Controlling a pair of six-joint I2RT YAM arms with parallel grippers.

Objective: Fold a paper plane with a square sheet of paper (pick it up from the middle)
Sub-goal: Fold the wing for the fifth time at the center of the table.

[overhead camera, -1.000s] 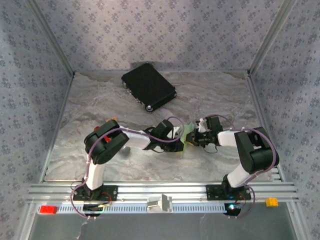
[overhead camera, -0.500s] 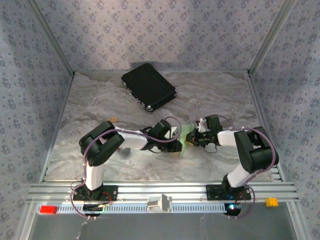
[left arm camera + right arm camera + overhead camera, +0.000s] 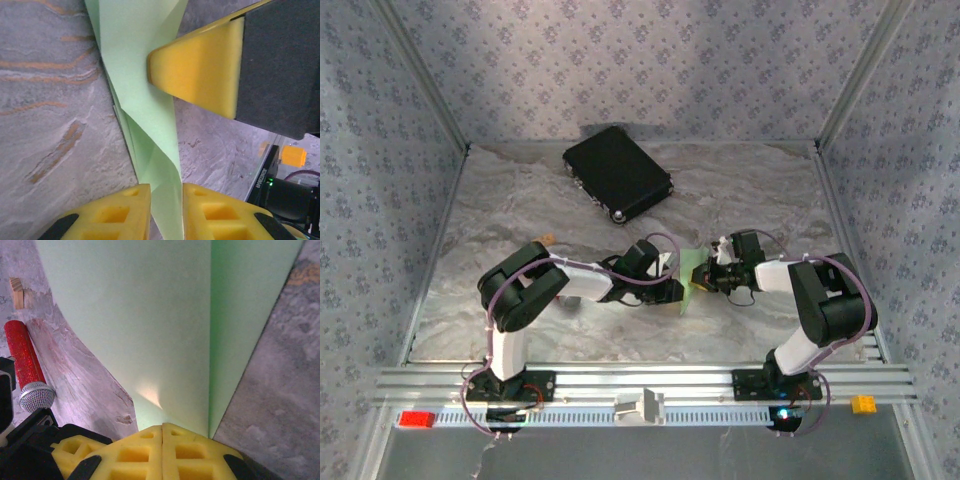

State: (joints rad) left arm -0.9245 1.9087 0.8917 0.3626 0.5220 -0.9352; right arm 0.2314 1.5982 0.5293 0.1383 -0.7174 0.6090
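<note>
Creased sheet of paper (image 3: 691,283) stands on edge, right of table centre, between both grippers. Right gripper (image 3: 162,429): jaws together, clamped on the sheet. Left gripper (image 3: 166,189): jaws slightly apart, sheet passing between them.

**Robot test cell in a laboratory**

A boxed-in workbench is seen from above. A marble-patterned table (image 3: 520,200) is enclosed by panels covered in pale floral wallpaper (image 3: 650,70), which are held between bare aluminium posts (image 3: 420,75). A left robot arm (image 3: 520,295) and a right robot arm (image 3: 825,300) are bolted to a slotted aluminium rail (image 3: 640,380) at the near edge. Purple cables (image 3: 665,240) are looped along them, and a small indicator light (image 3: 782,415) is lit.
</note>
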